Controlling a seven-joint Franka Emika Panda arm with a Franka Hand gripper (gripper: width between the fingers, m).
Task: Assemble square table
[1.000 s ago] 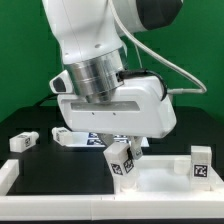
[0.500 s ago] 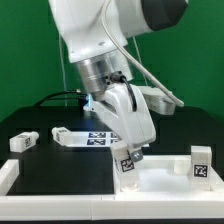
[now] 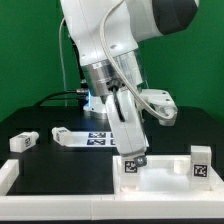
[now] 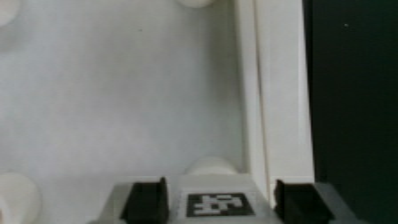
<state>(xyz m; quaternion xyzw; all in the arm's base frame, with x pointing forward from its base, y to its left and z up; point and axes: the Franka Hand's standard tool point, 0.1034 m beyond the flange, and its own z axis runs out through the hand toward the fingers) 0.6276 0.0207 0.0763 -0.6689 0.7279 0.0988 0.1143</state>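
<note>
You've got the gripper (image 3: 131, 158) clamped on a short, blocky white leg (image 3: 130, 168) w/ a b/w tag, lower centre-right of the ext. view, at the left edge of the white raised-rim table top (image 3: 166, 179), lower right.

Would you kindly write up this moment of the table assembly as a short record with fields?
gripper: shut on the held leg, tag facing the exterior camera
held leg position: upright at the tabletop, near its corner on the exterior view's left; whether it is seated cannot be told
second leg: upright on the tabletop, toward the exterior view's right
third leg: lying on the dark table, at the exterior view's left
fourth leg: lying beside the marker board
</note>
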